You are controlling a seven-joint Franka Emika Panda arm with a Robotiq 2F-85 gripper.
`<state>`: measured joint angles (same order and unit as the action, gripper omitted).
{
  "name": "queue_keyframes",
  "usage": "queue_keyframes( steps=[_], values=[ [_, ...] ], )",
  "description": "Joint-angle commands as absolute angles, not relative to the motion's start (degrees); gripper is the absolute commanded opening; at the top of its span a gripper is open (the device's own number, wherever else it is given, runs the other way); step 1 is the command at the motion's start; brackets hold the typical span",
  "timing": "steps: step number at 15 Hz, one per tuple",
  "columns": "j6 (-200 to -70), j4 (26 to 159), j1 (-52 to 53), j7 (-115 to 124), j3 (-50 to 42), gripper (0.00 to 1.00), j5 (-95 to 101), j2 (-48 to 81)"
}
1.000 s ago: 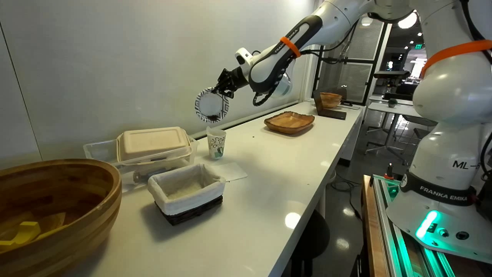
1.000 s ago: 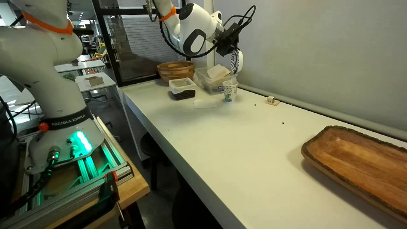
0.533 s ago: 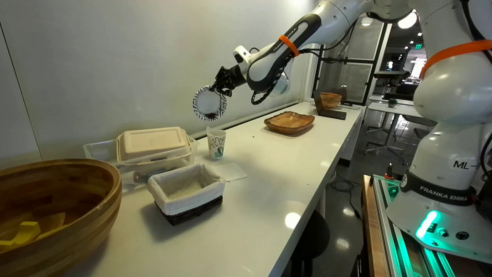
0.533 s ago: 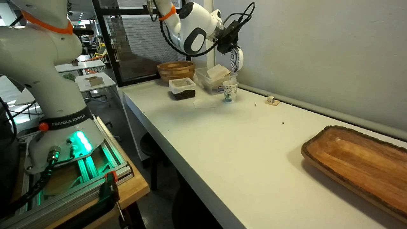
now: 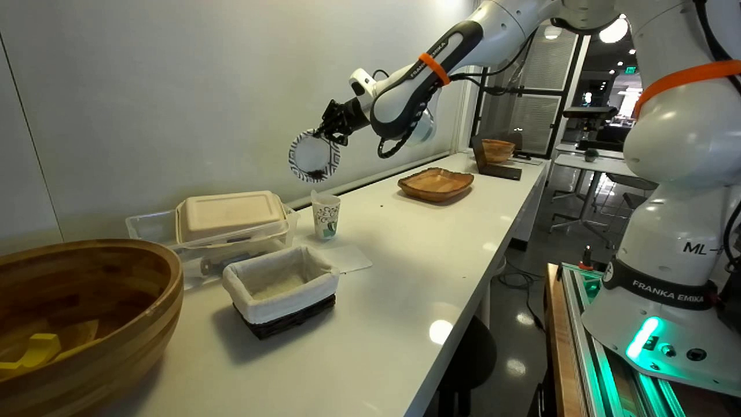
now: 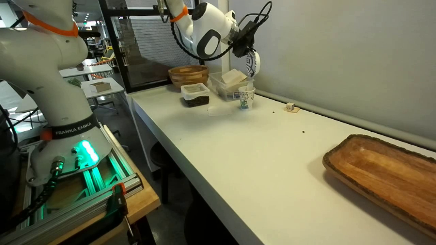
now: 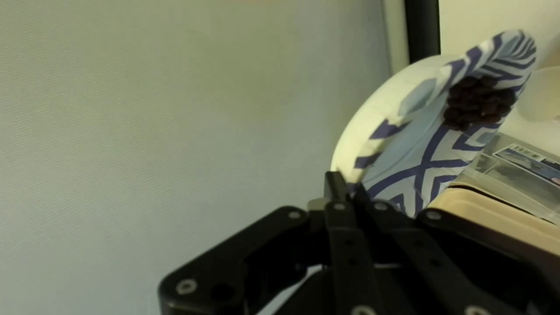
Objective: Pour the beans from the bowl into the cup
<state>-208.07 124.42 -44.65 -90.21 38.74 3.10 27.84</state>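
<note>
a shallow, round, white bowl (image 5: 311, 155) patterned in dark blue-purple hangs in the air, tilted steeply onto its side. dark brown beans (image 7: 476, 105) lie bunched inside it, toward the lower edge. the black two-fingered gripper (image 7: 348, 188) has its tips almost together, pinching the bowl's rim between them. lower down, a white cup (image 5: 326, 217) with dark printed markings stands upright on a glossy white table (image 6: 238, 153); whether the bowl is directly over the cup's mouth cannot be told. near the cup is a clear plastic tub (image 6: 224, 94) holding a beige lidded container (image 5: 231, 214). nearby sit a dark woven rectangular basket (image 5: 249, 307) with a white lining and a large, round, brown wooden bowl (image 5: 139, 307) with a yellow object (image 5: 40, 348) inside. on the opposite side of the cup, well apart, lies a long brown wooden tray (image 6: 385, 166), and small dark specks (image 6: 303, 131) dot the surface between
</note>
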Motion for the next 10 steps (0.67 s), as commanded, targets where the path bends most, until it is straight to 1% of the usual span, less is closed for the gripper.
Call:
queue_keyframes(
  steps=[1,10],
  values=[
    [-210.48,124.86,-43.21,-92.16,37.95,0.01,3.5,28.56],
    [-215.39,125.56,-41.81,-94.34,37.15,0.01,3.26,29.46]
  ],
)
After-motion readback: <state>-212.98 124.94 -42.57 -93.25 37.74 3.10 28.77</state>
